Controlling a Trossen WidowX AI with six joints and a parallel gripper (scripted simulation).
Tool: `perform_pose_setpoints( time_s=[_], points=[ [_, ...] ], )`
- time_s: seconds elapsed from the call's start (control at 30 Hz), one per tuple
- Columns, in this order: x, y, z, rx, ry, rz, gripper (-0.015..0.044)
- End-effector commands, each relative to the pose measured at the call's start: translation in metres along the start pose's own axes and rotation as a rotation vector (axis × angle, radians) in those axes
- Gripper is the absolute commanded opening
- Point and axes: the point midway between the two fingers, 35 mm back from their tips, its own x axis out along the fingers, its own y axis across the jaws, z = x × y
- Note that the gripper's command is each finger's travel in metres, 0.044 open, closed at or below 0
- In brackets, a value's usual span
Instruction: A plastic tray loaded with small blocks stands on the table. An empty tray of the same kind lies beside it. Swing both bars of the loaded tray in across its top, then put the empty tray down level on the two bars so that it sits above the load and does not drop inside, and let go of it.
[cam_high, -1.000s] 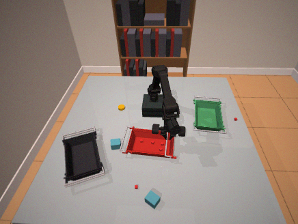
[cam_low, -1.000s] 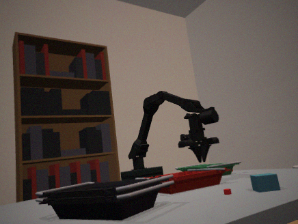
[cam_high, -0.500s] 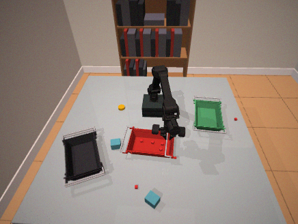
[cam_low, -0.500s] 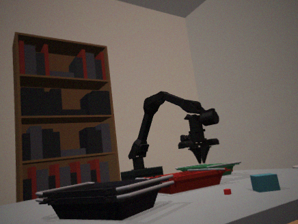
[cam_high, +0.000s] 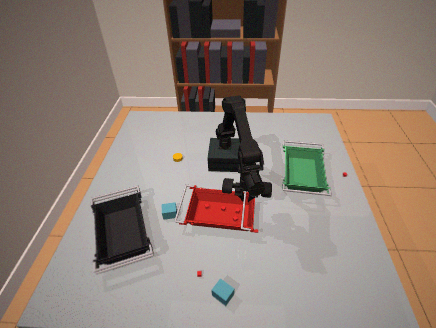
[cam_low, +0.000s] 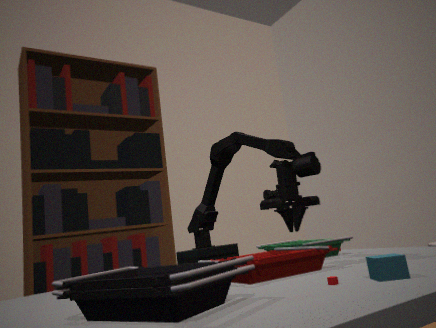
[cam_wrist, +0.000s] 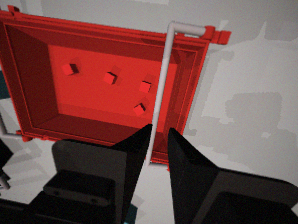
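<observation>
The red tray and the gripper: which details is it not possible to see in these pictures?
- Blocks inside the red tray: exterior view, hidden by its wall.
- Far bar's outer end: wrist view, cut off by the left edge.
- Lower finger parts of the gripper: top view, hidden by the arm.
</observation>
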Motion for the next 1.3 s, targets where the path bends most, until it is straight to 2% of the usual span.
perform_pose_setpoints(
  time_s=[0.0, 0.2, 0.23, 0.3, 0.63, 1.27],
  points=[
    [-0.048, -0.002, -0.006, 0.000, 0.031, -0.011, 0.0084],
    [-0.123, 0.002, 0.006, 0.000, 0.040, -0.014, 0.0084],
    [-0.091, 0.002, -0.002, 0.020, 0.032, -0.012, 0.0084],
    [-0.085, 0.015, -0.008, 0.185, 0.031, -0.013, 0.0084],
    [-0.042, 0.127, -0.030, 1.444, 0.027, -0.022, 0.0084],
    [0.007, 0.256, -0.007, 2.886, 0.022, -0.034, 0.0084]
  ],
)
